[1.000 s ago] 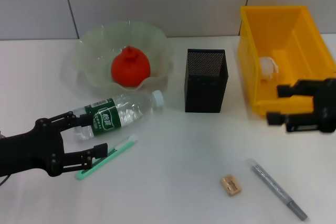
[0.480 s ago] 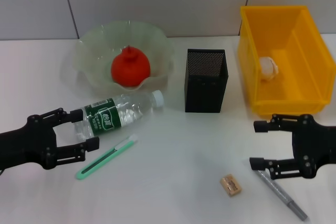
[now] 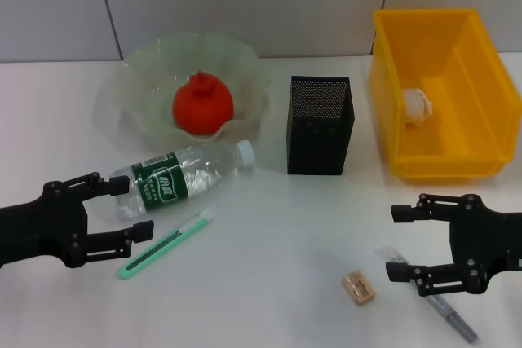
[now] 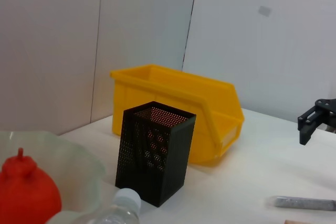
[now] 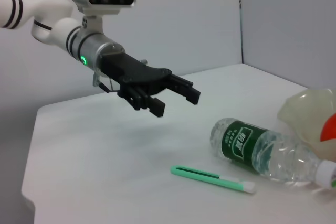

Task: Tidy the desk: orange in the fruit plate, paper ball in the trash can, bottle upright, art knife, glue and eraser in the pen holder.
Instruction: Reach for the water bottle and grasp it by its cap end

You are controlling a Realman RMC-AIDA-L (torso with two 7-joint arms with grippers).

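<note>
I see my left gripper [image 3: 121,207] with fingers spread wide — the clear bottle [image 3: 181,177] with its green label and white cap lies on its side, its base just beyond the far finger, and the green knife [image 3: 165,242] lies just past the near finger. My right gripper [image 3: 401,242] is open too — the grey pen [image 3: 432,297] lies under its near finger, the tan eraser [image 3: 358,287] just beside.

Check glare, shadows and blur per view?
Head view: even light, soft shadow beside the pen holder, faint glints on the lying bottle, left tool and right tool sharp. Left wrist view: bottle cap and orange cut off and soft, bin crisp. Right wrist view: bowl soft, green knife sharp.
</note>
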